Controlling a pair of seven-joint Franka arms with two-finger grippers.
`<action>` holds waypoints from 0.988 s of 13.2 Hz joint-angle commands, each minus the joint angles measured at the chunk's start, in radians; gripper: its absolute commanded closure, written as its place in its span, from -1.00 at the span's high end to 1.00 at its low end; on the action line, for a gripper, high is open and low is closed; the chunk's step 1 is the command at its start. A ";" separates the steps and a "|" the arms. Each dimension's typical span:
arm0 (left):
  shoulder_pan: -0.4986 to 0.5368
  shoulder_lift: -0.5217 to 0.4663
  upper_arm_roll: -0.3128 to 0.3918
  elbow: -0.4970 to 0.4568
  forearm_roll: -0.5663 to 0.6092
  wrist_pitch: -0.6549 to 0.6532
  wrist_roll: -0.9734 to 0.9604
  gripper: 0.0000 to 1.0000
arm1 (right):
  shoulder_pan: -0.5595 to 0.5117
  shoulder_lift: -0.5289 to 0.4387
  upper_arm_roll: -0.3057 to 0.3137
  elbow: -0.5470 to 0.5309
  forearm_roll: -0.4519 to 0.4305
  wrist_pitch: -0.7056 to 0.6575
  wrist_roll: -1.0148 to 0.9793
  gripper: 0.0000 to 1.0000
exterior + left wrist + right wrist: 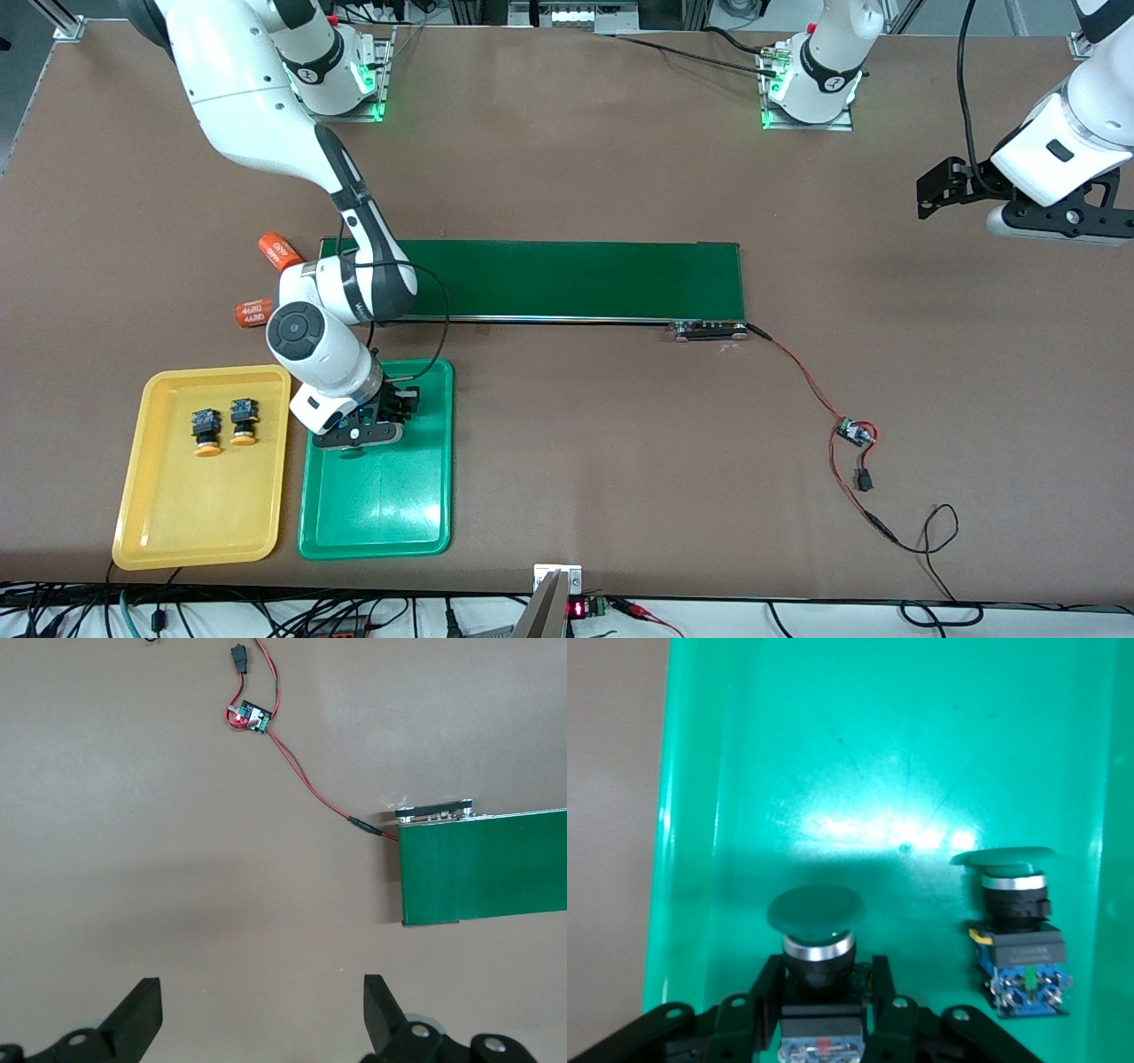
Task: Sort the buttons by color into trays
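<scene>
A: Where's the last green button point(815, 943)?
B: In the green tray point(376, 523), between the right gripper point(819, 992) fingers, beside its twin point(1014, 935); grip is opening.
A: The yellow ones point(223, 425)?
B: Sorted into the yellow tray point(190, 532). The left gripper point(257, 1010) waits open over the desk point(567, 177).

light: bright, overhead | glare: green tray point(868, 828) floor | blur: near button point(815, 912) soft

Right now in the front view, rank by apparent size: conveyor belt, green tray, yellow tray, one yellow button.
1. Conveyor belt, largest.
2. Green tray and yellow tray: look alike, unranked.
3. Yellow button, smallest.
</scene>
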State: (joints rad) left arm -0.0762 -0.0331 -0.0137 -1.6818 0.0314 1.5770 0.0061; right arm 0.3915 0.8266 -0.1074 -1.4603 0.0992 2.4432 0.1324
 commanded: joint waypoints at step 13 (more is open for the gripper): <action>-0.013 -0.007 0.000 0.011 0.018 -0.022 0.011 1.00 | -0.031 -0.406 -0.161 0.066 0.051 -0.662 -0.028 1.00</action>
State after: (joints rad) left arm -0.0838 -0.0331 -0.0138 -1.6814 0.0314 1.5745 0.0061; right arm 0.3561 0.4711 -0.2305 -1.3860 0.1519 1.8388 0.1193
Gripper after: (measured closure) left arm 0.000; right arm 0.000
